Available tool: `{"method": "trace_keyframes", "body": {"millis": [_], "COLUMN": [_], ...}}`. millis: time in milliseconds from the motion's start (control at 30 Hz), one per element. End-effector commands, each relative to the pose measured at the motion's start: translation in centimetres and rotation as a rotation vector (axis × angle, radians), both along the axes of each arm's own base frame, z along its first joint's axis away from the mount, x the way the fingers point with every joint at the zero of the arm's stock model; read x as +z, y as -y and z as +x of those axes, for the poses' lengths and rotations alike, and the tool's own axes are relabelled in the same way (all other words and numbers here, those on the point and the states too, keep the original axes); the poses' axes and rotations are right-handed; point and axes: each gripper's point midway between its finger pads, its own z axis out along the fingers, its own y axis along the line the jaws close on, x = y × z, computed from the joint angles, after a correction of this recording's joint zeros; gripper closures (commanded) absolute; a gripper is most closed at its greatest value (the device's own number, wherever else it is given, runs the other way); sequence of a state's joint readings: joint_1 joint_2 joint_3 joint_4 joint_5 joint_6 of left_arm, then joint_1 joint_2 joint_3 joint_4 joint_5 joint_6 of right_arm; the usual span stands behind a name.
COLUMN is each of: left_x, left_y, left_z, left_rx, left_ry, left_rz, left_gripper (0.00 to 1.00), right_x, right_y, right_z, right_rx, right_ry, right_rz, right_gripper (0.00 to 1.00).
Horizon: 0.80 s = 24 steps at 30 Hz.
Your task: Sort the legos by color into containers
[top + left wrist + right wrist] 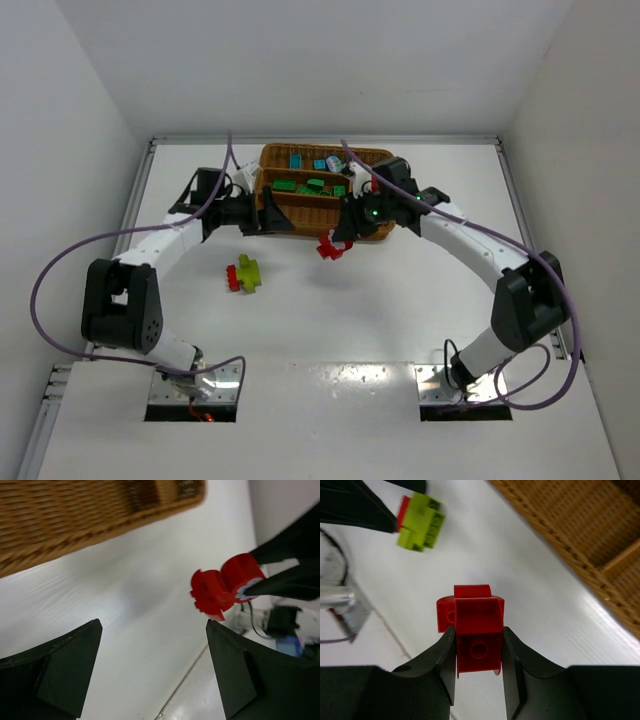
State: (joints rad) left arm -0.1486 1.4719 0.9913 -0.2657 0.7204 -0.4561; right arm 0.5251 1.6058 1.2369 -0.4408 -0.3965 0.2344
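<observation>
Nearest to me, left of the desk's (400, 300) middle, a lime brick (249, 272) is lying flat with a small red piece (233, 279) touching its left side. In the right wrist view the same pair is sitting toward the upper left corner, well apart from my right gripper (479, 635).

That right gripper is pinching a red brick (477, 630), both fingers pressing against its sides. It is holding the brick just in front of the near wall of the wicker tray (372, 232), and the brick looks to be hanging clear of the desk rather than resting on it. In the left wrist view the brick is showing at the right, clamped between the dark fingertips.

My left gripper (153, 630) is standing spread wide with nothing between its fingers, hovering by the near left corner of the tray and facing the red brick.

At the far middle of the desk the tray is lying lengthwise. Green bricks (310, 185) are sitting in its middle long slot, and blue bricks (298, 160) are sitting in the farthest slot.
</observation>
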Motion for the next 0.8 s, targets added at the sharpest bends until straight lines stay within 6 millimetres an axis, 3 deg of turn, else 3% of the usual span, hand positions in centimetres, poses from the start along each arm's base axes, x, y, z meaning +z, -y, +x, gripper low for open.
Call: {"method": "trace_keyframes", "body": {"millis": [0, 67, 267, 467, 767], "left_x": [3.2, 3.2, 6.0, 4.8, 4.5], "left_y": [4.3, 5.6, 8.1, 9.4, 10.9], "left_z": [-1.6, -3.0, -5.3, -6.2, -6.4], "left_rx": [-0.311, -0.399, -0.601, -0.685, -0.754], "left_ry": [0.124, 0.111, 0.230, 0.197, 0.213], "left_rz": [-0.197, -0.242, -0.313, -0.317, -0.318], "left_gripper": [0.08, 0.08, 0.07, 0.09, 0.22], "right_x": [2.0, 2.7, 4.3, 4.8, 5.5], "right_y": [-1.3, -0.9, -0.5, -0.7, -0.8], "right_z": [-2.9, -3.2, -4.0, -4.6, -4.7], "right_rx": [0.110, 0.132, 0.225, 0.267, 0.296], "right_ry": [-0.102, -0.136, -0.198, -0.227, -0.229], "right_rz": [0.223, 0.290, 0.404, 0.424, 0.437], "right_gripper": [0.82, 0.82, 0.82, 0.82, 0.83]}}
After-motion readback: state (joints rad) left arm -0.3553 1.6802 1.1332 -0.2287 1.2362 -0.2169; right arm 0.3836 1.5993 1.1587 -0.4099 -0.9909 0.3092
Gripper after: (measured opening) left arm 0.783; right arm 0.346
